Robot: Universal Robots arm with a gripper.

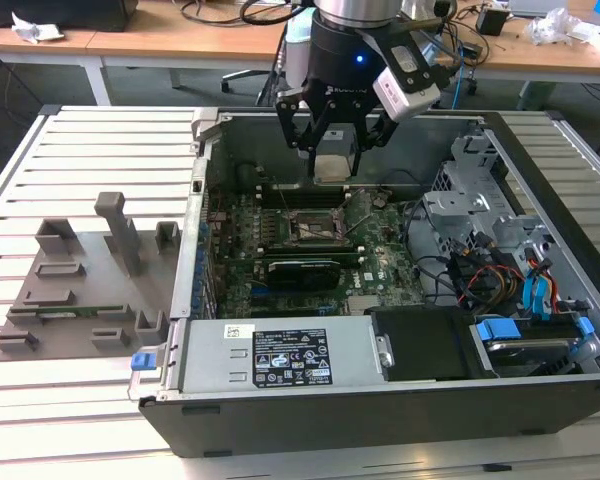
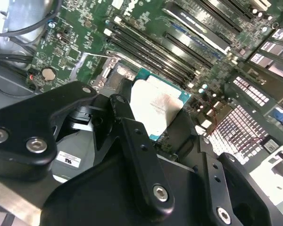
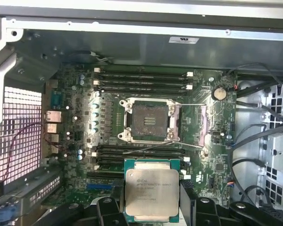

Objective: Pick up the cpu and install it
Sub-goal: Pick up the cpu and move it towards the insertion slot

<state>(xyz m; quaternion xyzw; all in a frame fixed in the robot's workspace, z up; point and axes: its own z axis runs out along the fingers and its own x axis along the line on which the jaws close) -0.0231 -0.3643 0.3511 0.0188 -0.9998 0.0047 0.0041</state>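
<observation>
My gripper (image 1: 333, 160) hangs over the open computer case, shut on the cpu (image 1: 334, 163), a small flat square chip with a silvery top. In both wrist views the cpu (image 3: 152, 190) (image 2: 156, 104) sits between the black fingers (image 2: 132, 141), held above the green motherboard (image 3: 75, 127). The dark square socket (image 3: 151, 121) lies open in the middle of the motherboard, its frame lifted, with nothing in it. In the exterior view the socket (image 1: 315, 228) lies below the gripper and nearer the camera.
Black memory slots (image 3: 141, 80) flank the socket on two sides. A long black card (image 1: 302, 270) lies beside the socket. A power supply box (image 1: 280, 355), drive cage (image 1: 485, 200) and cables (image 1: 500, 280) fill the case. A grey holder fixture (image 1: 90, 280) stands at the exterior view's left.
</observation>
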